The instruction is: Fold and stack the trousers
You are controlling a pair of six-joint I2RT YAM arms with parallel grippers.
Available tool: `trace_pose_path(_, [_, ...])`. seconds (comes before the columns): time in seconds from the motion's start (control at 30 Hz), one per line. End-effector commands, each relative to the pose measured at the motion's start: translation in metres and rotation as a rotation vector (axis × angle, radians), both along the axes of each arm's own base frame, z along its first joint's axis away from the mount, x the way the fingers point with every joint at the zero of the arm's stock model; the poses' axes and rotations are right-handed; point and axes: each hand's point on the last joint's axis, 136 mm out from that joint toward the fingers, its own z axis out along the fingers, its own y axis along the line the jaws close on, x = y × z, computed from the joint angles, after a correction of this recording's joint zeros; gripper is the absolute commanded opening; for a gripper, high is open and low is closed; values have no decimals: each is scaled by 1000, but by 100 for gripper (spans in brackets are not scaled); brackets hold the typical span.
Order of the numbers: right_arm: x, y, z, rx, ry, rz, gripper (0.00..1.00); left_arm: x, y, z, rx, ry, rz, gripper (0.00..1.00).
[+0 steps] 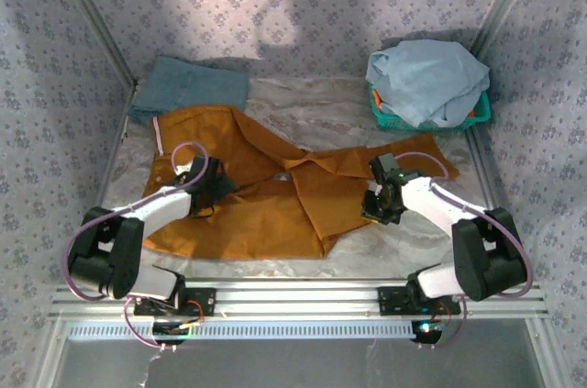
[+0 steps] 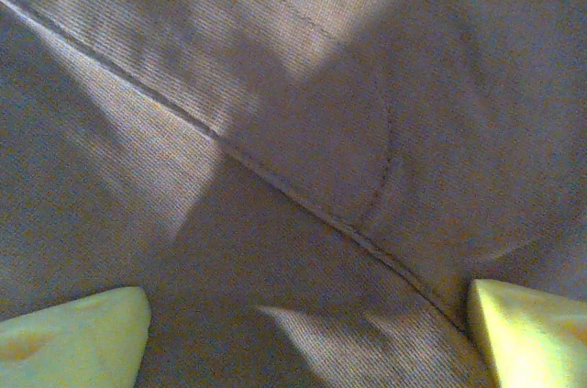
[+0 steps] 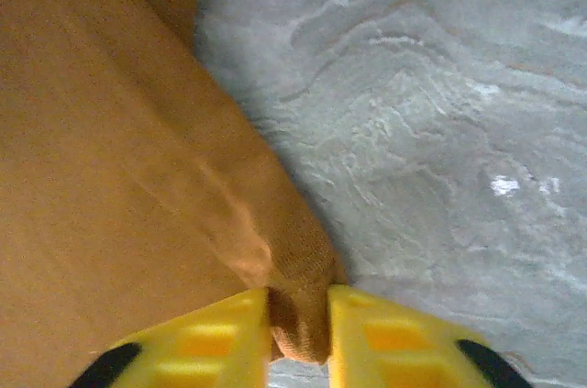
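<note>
**Right end effector clamped on the trouser edge; left one spread over the cloth**

Nearest the overhead camera, a ribbed aluminium rail (image 1: 293, 296) carries both arm bases, close in front of the trousers' near edge. Under the trousers lies the counter (image 1: 312, 99), a grey-white surface with marble-like swirls, glossy and veined in the right wrist view (image 3: 413, 131).

The trousers (image 1: 275, 214) are rust-orange woven cloth, spread across the middle of the counter. The waistband, with its pale trim, lies at their far left. One leg runs off to the right, and there are rumpled folds where the legs cross.

Beyond the trousers' right leg, a pale blue garment (image 1: 426, 76) is heaped, soft and crumpled, in a green plastic lattice basket (image 1: 383, 115). Beyond their waistband lies a teal cloth (image 1: 188, 85), flat and roughly rectangular.

The left end effector (image 1: 215, 188) stands over the trousers' left half with its jaws wide apart. Its wrist view shows the trousers (image 2: 303, 131) as fine-ribbed weave, with a stitched seam running diagonally between two pale yellow fingers (image 2: 73, 338).

The right end effector (image 1: 382, 206) sits at the trousers' right edge and is clamped. Its yellow fingers (image 3: 211, 342) squeeze a rounded fold of the trousers (image 3: 110, 177) where the cloth meets bare counter.
</note>
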Motion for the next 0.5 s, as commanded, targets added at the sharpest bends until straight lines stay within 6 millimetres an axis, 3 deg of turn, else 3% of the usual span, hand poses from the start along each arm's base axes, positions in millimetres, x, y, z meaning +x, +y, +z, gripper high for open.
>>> trace_pose_path(0.0, [4, -6, 14, -15, -48, -4, 0, -10, 5, -6, 22, 32, 9, 89])
trace_pose_path(0.1, [5, -19, 25, -74, -82, -39, 0, -9, 6, -4, 26, 24, 10, 89])
trace_pose_path(0.27, [3, -65, 53, -215, -140, -199, 0, -9, 7, 1, 27, 12, 7, 88])
trace_pose_path(0.47, [5, -163, 106, -284, -317, -624, 0, -7, 7, 9, 27, -7, 3, 88])
